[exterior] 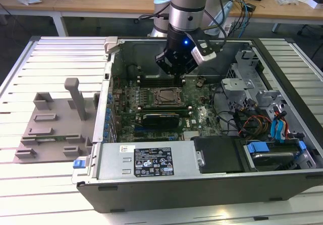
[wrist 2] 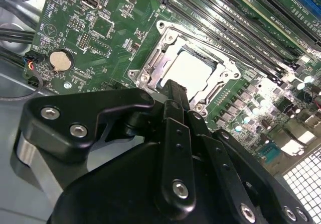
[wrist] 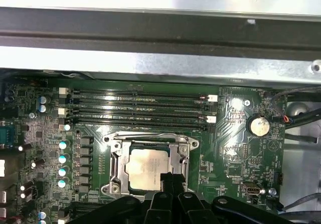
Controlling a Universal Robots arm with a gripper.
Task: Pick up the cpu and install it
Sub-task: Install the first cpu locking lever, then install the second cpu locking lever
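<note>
The cpu [wrist: 144, 166] [wrist 2: 194, 72], a pale silver square chip, lies flat inside the metal socket frame [wrist: 116, 156] on the green motherboard [exterior: 199, 115]. My gripper [wrist: 171, 178] [wrist 2: 173, 89] hovers just above the socket's edge, its two black fingers pressed together with nothing between them. In the exterior view the gripper [exterior: 175, 72] hangs inside the open computer case, above and slightly behind the socket [exterior: 165, 97].
Memory slots [wrist: 135, 108] run alongside the socket. A coin battery [wrist: 258, 126] sits on the board. A black expansion card [exterior: 160, 118] lies in front of the socket. The case wall [exterior: 146, 164], drive bays with cables [exterior: 267, 129] and a grey fixture [exterior: 55, 124] surround the work area.
</note>
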